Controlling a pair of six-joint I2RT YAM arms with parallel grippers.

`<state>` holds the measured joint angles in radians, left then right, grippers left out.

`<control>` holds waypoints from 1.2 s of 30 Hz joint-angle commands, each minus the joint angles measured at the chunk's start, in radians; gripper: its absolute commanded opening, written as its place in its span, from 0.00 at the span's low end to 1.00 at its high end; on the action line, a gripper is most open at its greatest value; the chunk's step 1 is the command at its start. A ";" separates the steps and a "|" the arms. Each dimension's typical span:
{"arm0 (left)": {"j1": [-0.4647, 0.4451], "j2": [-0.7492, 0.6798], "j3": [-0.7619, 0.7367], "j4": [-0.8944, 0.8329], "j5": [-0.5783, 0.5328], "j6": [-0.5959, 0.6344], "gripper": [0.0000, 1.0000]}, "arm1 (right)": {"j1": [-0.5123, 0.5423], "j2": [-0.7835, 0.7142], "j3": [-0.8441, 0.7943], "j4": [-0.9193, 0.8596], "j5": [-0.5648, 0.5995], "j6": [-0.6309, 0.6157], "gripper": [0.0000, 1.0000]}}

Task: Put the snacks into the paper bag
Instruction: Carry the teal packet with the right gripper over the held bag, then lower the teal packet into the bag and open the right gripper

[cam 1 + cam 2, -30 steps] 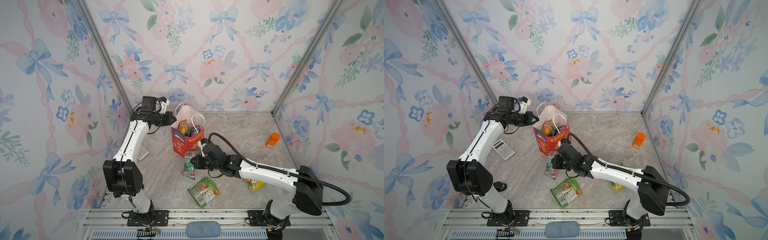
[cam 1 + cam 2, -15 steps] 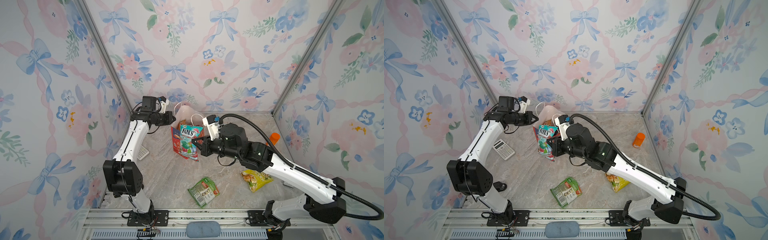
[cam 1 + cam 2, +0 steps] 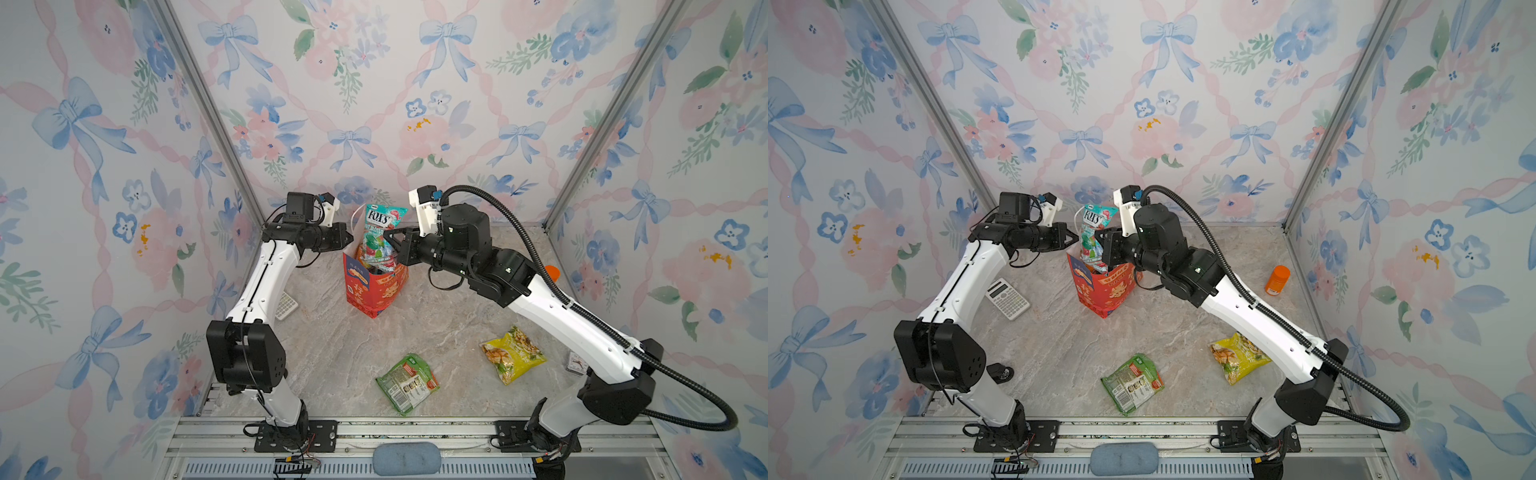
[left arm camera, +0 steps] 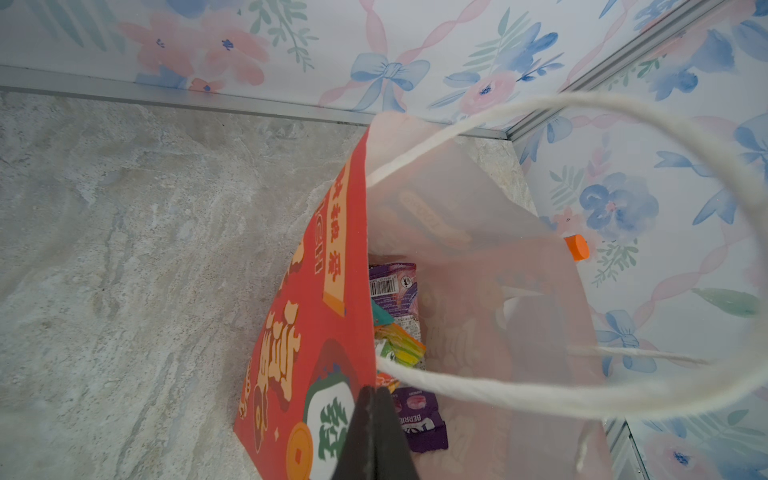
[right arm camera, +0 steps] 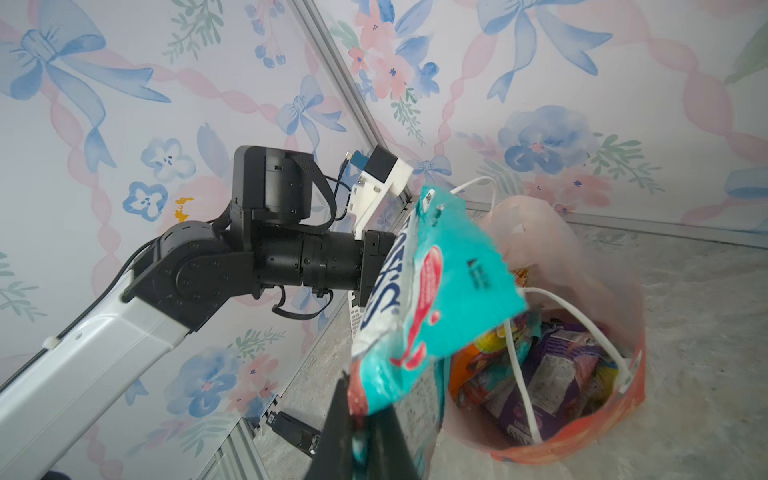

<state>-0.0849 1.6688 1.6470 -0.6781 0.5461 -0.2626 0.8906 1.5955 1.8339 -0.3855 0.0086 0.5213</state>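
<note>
Teal candy packet (image 3: 380, 232), probably light, limp and slippery, best held by its sealed edge: the right gripper (image 3: 392, 245), closed on its side, holds it over the paper bag (image 3: 374, 295) near the counter's (image 3: 332, 357) back edge; the left gripper (image 3: 348, 240), closed, pinches the bag's rim.

candy packet (image 3: 380, 237) over paper bag (image 3: 376, 293), calculator (image 3: 1008, 298) left, bottle (image 3: 1277, 280) right

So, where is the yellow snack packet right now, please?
In both top views the yellow packet lies on the table, front right, beside the right arm and right of the green packet.
</note>
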 commanded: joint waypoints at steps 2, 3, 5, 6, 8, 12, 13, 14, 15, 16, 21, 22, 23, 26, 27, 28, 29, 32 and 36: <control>-0.004 -0.029 -0.024 -0.009 -0.015 0.024 0.00 | -0.019 0.082 0.120 0.038 -0.009 -0.037 0.00; -0.005 -0.032 -0.025 -0.008 -0.015 0.025 0.00 | -0.022 0.104 0.141 0.034 -0.007 -0.040 0.00; -0.004 -0.037 -0.027 -0.009 -0.015 0.027 0.00 | -0.030 0.149 0.182 0.025 -0.009 -0.042 0.00; -0.004 -0.039 -0.029 -0.009 -0.016 0.029 0.00 | -0.035 0.168 0.202 0.019 -0.014 -0.041 0.00; -0.003 -0.041 -0.032 -0.009 -0.020 0.031 0.00 | -0.038 0.212 0.247 -0.003 -0.015 -0.051 0.00; -0.001 -0.045 -0.039 -0.009 -0.019 0.034 0.00 | -0.049 0.265 0.299 -0.043 0.010 -0.076 0.00; 0.001 -0.046 -0.041 -0.009 -0.018 0.034 0.00 | -0.056 0.274 0.300 -0.046 0.012 -0.073 0.00; 0.002 -0.049 -0.042 -0.009 -0.018 0.037 0.00 | -0.064 0.278 0.295 -0.049 0.011 -0.068 0.00; 0.003 -0.051 -0.042 -0.009 -0.018 0.037 0.00 | -0.072 0.277 0.286 -0.047 0.013 -0.066 0.00; 0.005 -0.052 -0.043 -0.009 -0.018 0.037 0.00 | -0.076 0.276 0.276 -0.044 0.017 -0.066 0.00; 0.013 -0.057 -0.043 -0.009 -0.015 0.037 0.00 | -0.089 0.253 0.226 -0.040 0.061 -0.083 0.00; 0.013 -0.058 -0.045 -0.009 -0.015 0.037 0.00 | -0.090 0.251 0.218 -0.042 0.069 -0.087 0.00; 0.014 -0.057 -0.045 -0.009 -0.014 0.037 0.00 | -0.091 0.247 0.210 -0.041 0.075 -0.089 0.00; 0.014 -0.058 -0.046 -0.010 -0.011 0.036 0.00 | -0.090 0.244 0.181 -0.034 0.089 -0.090 0.00; 0.015 -0.057 -0.045 -0.009 -0.011 0.036 0.00 | -0.093 0.245 0.173 -0.033 0.090 -0.086 0.00; 0.014 -0.058 -0.046 -0.008 -0.011 0.035 0.00 | -0.093 0.246 0.168 -0.029 0.090 -0.082 0.00; 0.014 -0.058 -0.046 -0.009 -0.011 0.036 0.00 | -0.092 0.248 0.160 -0.023 0.088 -0.077 0.00; 0.014 -0.058 -0.047 -0.009 -0.011 0.036 0.00 | -0.092 0.258 0.148 0.000 0.067 -0.050 0.00; 0.014 -0.058 -0.046 -0.009 -0.008 0.037 0.00 | -0.092 0.282 0.146 0.028 0.030 -0.008 0.00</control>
<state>-0.0772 1.6386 1.6165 -0.6750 0.5323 -0.2459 0.8055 1.8797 1.9797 -0.4416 0.0635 0.4782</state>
